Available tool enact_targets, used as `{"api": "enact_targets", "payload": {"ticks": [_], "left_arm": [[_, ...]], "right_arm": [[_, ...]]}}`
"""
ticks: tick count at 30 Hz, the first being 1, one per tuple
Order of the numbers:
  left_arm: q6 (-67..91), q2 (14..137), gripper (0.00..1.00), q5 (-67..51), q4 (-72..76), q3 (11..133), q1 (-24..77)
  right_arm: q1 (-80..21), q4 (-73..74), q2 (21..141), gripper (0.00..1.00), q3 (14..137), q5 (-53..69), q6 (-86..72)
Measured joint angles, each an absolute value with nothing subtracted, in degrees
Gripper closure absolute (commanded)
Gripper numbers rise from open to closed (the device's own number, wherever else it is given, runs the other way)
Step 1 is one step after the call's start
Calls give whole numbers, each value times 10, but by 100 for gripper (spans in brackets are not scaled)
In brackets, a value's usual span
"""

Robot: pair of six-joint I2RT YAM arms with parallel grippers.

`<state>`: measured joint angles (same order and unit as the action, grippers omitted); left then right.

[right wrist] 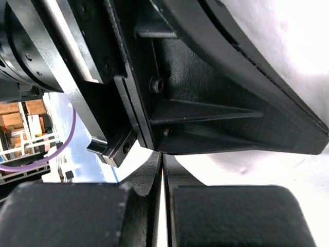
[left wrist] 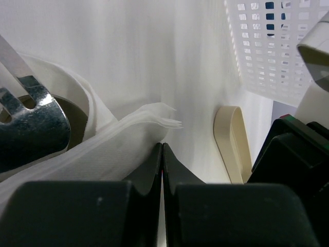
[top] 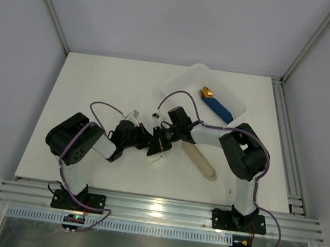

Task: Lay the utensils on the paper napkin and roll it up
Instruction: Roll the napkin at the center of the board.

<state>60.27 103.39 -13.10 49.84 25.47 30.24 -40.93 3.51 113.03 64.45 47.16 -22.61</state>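
While both pincers sit shut tight, I'm looking down the left pincer (left wrist: 162, 154). Its jaws are pressed together, the tips right against the paper napkin (left wrist: 97, 152); whether a ply is caught between them, I cannot tell. The napkin is curled over the utensils (left wrist: 31, 121), and fork tines poke out of its open end. The right pincer (right wrist: 162, 170) sits just beside the napkin, closed with nothing visible in its grip. Its camera is mostly blocked by the other arm's black housing.

My handling call: that paper is thin, soft and easy to tear, and its layered free edge fans loose at the napkin's far side. The steel inside is stiff and slick, so it looks likely to slide out of an open end. I'd pinch the loose edge lightly, or press the napkin's middle, where the cutlery backs it.

Beyond the napkin lies the beige sleeve (left wrist: 234, 144), and farther off the white tray (left wrist: 267, 51), all on the bench (top: 97, 83).
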Motion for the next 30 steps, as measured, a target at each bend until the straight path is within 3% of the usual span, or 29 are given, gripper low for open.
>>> {"api": "enact_targets", "payload": {"ticks": [30], "left_arm": [[611, 1028, 100, -128, 474, 262, 303]], "right_arm": [[-410, -115, 1133, 96, 522, 486, -273]]}}
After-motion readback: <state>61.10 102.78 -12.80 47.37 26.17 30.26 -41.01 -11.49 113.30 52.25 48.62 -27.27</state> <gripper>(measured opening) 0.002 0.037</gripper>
